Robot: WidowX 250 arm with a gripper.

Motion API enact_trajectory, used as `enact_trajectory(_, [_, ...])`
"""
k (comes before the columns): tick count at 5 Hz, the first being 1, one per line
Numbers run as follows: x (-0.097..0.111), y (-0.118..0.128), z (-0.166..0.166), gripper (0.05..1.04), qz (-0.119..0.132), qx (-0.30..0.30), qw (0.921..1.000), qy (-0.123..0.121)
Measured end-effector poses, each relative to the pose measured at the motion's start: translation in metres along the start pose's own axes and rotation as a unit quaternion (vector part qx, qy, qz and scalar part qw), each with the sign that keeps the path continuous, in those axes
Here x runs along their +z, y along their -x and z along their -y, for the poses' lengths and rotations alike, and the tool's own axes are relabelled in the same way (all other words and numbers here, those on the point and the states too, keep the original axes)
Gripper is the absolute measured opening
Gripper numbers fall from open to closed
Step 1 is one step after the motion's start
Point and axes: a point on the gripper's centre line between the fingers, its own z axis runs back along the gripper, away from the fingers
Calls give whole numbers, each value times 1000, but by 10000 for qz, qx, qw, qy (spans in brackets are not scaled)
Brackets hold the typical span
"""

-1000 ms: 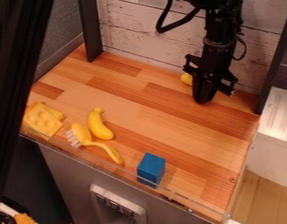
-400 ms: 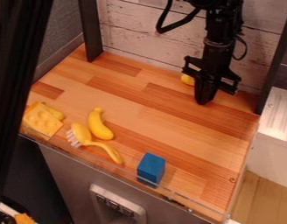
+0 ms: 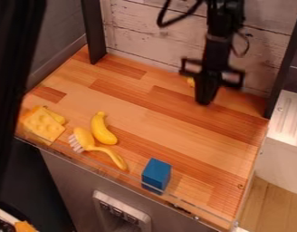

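Before plank wall [image 3: 145,34], gripper [image 3: 203,103] has shifted slightly toward view's left.

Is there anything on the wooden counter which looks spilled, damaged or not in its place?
Nothing looks spilled or damaged. Slightly odd: the brush lies beside the banana, a cleaning item among food shapes, and the cheese slice partly covers another yellow item. A yellow object behind the tool is too hidden to judge.

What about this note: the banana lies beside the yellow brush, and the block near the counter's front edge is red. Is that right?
Not quite: the camera view shows that the block near the counter's front edge is blue, not red. The banana does lie beside the yellow brush.
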Motion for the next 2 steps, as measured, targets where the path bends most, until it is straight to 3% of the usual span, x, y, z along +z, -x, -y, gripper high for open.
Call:
enact_trajectory(1, [41, 7, -1, 54, 2, 627, 9980, 75])
enact_trajectory(2, [50, 11, -2, 54, -139, 761, 9970, 31])
